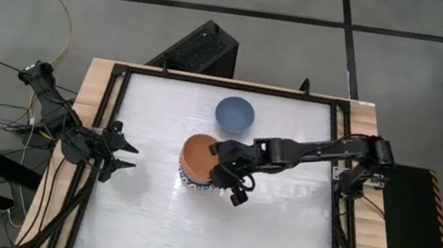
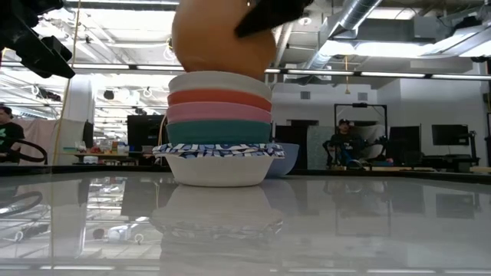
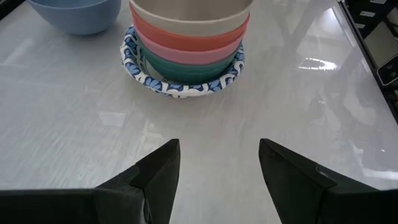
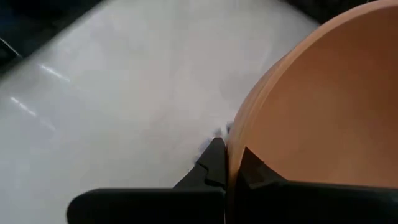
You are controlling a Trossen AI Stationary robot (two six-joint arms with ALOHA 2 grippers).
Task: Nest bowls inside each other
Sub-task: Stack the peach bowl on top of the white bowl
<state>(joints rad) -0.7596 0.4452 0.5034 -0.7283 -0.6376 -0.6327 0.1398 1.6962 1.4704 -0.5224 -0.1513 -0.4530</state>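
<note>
High view shows my right gripper (image 1: 216,166) pinching the rim of the orange bowl (image 1: 197,156), one finger inside and one outside. I hold it by the edge like that so it can drop straight into the stack (image 2: 220,146). Low view shows the orange bowl tipped a little, hanging just over the cream bowl (image 2: 220,80). Under the cream one sit a red bowl (image 2: 219,99), a pink bowl (image 2: 219,113) and a green bowl (image 2: 219,132), all inside a white bowl with a blue rim (image 2: 219,167). I think only the blue bowl (image 1: 234,113) is left; it sits alone behind the stack with nothing in it. My left gripper (image 1: 122,154) waits near the table's left edge, fingers half open, holding nothing.
</note>
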